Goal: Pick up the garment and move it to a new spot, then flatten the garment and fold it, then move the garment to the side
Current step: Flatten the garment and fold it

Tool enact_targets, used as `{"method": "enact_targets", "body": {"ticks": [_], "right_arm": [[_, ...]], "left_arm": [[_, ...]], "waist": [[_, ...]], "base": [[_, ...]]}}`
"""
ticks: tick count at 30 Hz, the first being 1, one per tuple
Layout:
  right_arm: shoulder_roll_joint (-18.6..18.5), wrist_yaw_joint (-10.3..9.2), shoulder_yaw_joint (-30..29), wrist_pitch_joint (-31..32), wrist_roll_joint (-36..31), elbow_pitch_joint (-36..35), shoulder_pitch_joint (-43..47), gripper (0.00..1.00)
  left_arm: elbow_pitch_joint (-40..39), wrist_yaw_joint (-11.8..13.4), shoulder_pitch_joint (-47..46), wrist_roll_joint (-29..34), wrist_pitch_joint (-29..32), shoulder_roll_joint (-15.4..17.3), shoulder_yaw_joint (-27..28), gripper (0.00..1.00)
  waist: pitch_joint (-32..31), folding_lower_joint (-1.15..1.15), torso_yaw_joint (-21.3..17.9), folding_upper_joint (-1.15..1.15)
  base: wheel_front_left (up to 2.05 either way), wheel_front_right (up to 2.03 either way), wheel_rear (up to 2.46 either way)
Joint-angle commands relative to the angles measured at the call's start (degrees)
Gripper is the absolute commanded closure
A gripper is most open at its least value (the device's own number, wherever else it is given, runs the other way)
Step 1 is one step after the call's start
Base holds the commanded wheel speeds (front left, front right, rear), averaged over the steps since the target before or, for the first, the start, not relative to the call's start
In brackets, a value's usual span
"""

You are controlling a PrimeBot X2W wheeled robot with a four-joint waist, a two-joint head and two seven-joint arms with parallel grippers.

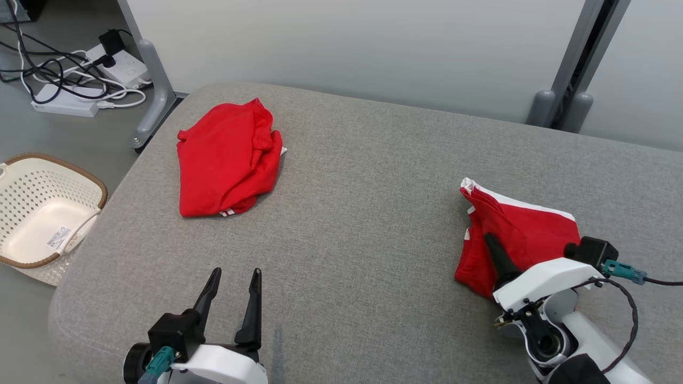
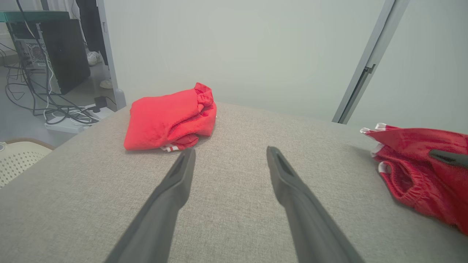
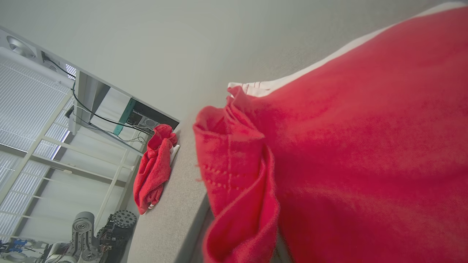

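A red garment with white trim (image 1: pixel 520 232) lies bunched at the right of the grey cushioned surface (image 1: pixel 363 213). My right gripper (image 1: pixel 493 250) is shut on its near part, and one dark finger shows against the cloth. In the right wrist view the red fabric (image 3: pixel 347 153) hangs right in front of the camera and hides the fingers. The left wrist view has the same garment (image 2: pixel 420 175) at its right edge. My left gripper (image 1: pixel 233 280) stands open and empty over the surface's near left, its fingers (image 2: pixel 175 190) spread wide.
A second red garment (image 1: pixel 227 157) lies folded at the far left of the surface. On the floor to the left sit a cream perforated basket (image 1: pixel 21 256) and a power strip with cables (image 1: pixel 80 69). Grey frame posts (image 1: pixel 565 58) stand behind.
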Motion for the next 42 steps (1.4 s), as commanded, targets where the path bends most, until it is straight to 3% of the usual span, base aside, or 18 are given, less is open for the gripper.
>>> {"method": "enact_targets", "body": {"ticks": [1, 18, 24, 34, 38, 42], "right_arm": [[0.3, 0.0, 0.1, -0.2, 0.8, 0.1, -0.4, 0.0], [3.7, 0.0, 10.1, 5.8, 5.4, -7.0, 0.8, 0.0], [0.2, 0.0, 9.4, 2.2, 4.0, -11.0, -0.5, 0.0], [-13.0, 0.0, 9.3, -6.8, -14.1, -13.7, -1.6, 0.0], [-15.3, 0.0, 6.0, -8.0, -22.3, -13.7, 0.1, 0.0], [-13.8, 0.0, -1.8, -8.3, -29.9, -16.4, 2.7, 0.0]], "left_arm": [[-0.2, 0.2, 0.0, -0.4, -0.1, 0.2, 0.0, 0.0], [-0.3, 0.2, 0.4, 0.2, -0.1, 0.2, 0.9, 0.0], [-1.3, 0.0, 0.8, 0.8, -0.1, 0.2, 1.9, 0.0], [-5.0, 0.3, -0.2, -1.9, -0.1, 0.2, 3.9, 0.0], [-6.2, 0.3, -0.7, -1.5, -0.1, 0.2, 4.0, 0.0], [-7.0, 0.6, -0.3, -1.3, -0.1, 0.2, 4.8, 0.0]], "waist": [[0.1, 0.0, 0.0, 0.0], [-0.7, 0.0, -3.3, 0.0], [-1.8, 0.0, -6.3, 0.0], [-2.7, 0.0, -12.3, 0.0], [-2.6, 0.0, -14.3, 0.0], [-2.3, 0.0, -16.1, 0.0]], "base": [[0.0, 0.0, 0.0], [0.0, 0.0, 0.0], [0.0, 0.0, 0.0], [0.0, 0.0, 0.0], [0.0, 0.0, 0.0], [0.0, 0.0, 0.0]]}}
